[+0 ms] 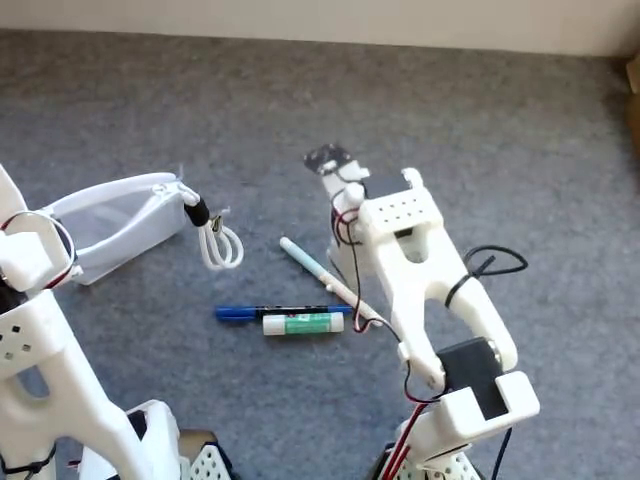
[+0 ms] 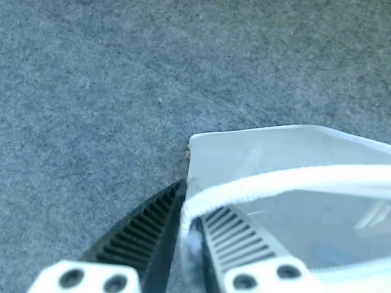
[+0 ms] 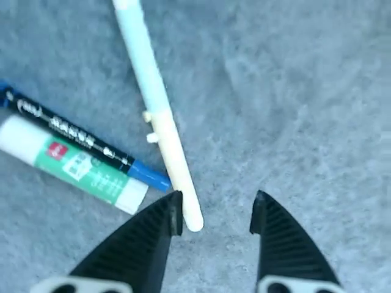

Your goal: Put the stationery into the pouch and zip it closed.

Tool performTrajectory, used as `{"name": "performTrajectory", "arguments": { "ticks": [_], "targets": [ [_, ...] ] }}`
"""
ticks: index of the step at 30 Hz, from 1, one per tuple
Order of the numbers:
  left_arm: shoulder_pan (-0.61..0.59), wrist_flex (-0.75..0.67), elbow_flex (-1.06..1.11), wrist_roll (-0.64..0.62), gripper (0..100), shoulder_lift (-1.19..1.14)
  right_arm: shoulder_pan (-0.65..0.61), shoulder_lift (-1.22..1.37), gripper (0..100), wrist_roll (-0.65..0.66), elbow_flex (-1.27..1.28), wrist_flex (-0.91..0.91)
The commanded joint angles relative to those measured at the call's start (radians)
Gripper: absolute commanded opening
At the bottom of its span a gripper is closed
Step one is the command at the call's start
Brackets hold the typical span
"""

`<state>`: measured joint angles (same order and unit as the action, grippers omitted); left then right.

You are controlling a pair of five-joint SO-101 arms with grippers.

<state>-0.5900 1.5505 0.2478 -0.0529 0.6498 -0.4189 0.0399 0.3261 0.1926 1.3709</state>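
**First pick: the pen**

Loose on the carpet (image 1: 520, 130): pale pen (image 3: 153, 104), blue marker (image 1: 270, 313), glue stick (image 1: 303, 323), all well apart from the pouch (image 1: 120, 225). Pouch mouth agape, rim apparently pinched by the left hand (image 2: 192, 207). Right hand (image 3: 217, 213) open around the pen's end. Next: lower, close, carry to pouch.

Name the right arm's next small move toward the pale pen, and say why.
Probably nudge the right gripper sideways and down so the pale cream-and-blue plastic pen sits centred between its open fingers. Its end lies beside one finger, not mid-gap, and the blue-tipped black marker lies close by, so closing now might slip or snag it. The left gripper holds the white zip pouch.
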Motion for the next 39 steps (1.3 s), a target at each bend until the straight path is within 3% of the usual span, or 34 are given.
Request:
{"name": "performTrajectory", "arguments": {
  "ticks": [1, 6, 15, 23, 28, 39],
  "targets": [
    [-0.007, -0.025, 0.007, -0.012, 1, -0.007, -0.090, -0.059, 17.6, -0.055, -0.070, -0.094],
    [-0.007, -0.025, 0.008, -0.012, 1, -0.007, -0.131, -0.059, 17.6, -0.127, 0.008, -0.317],
    [-0.007, -0.071, 0.053, -0.012, 1, -0.004, -0.182, -0.058, 10.5, -0.135, 0.145, -0.558],
    [-0.007, -0.069, 0.053, -0.012, 1, -0.001, -0.193, 0.044, 11.0, -0.135, 0.145, -0.562],
    [-0.007, -0.068, 0.053, -0.012, 1, -0.001, -0.194, 0.119, 18.4, -0.135, 0.102, -0.532],
    [-0.007, -0.068, 0.053, -0.012, 1, -0.001, -0.191, 0.309, 18.0, -0.135, -0.050, -0.469]
  ]
}}
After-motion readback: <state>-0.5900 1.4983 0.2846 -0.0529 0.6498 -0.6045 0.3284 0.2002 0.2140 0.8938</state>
